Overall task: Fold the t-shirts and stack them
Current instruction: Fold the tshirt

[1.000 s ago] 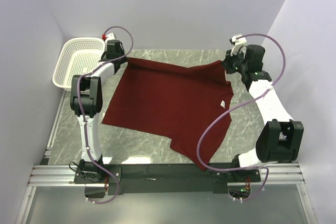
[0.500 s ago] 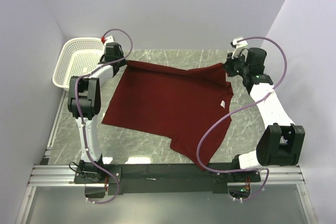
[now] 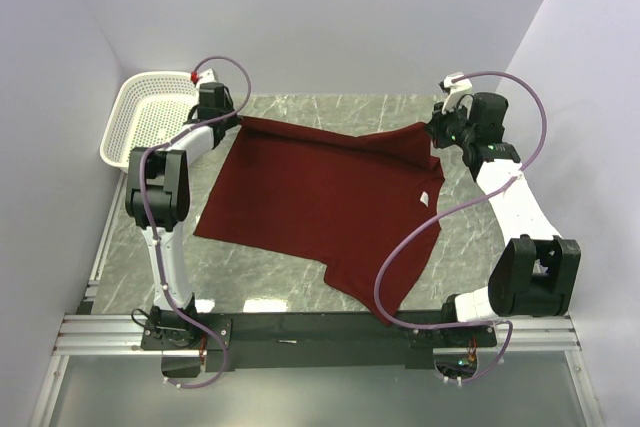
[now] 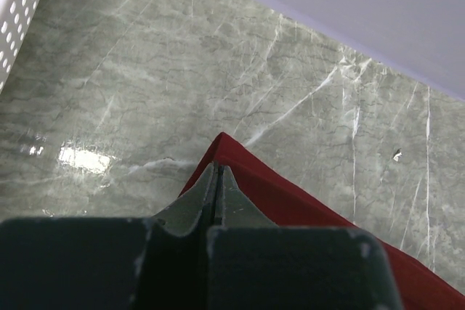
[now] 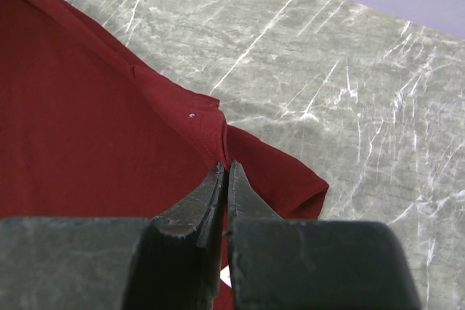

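A maroon t-shirt (image 3: pixel 320 197) lies spread across the marble table, with its white neck label (image 3: pixel 424 196) at the right. My left gripper (image 3: pixel 236 119) is shut on the shirt's far left corner (image 4: pixel 227 152). My right gripper (image 3: pixel 432 133) is shut on the shirt's far right edge beside a sleeve (image 5: pixel 272 172). The far edge of the shirt is stretched between the two grippers. The near sleeve hangs toward the table's front edge (image 3: pixel 395 292).
A white mesh basket (image 3: pixel 150 119) stands at the far left corner, next to my left gripper; its wall shows in the left wrist view (image 4: pixel 18 12). Purple walls close in the back and sides. Bare marble (image 3: pixel 270 282) shows in front of the shirt.
Both grippers have moved slightly toward the table's front edge with the shirt's far edge. The shirt body has barely moved.
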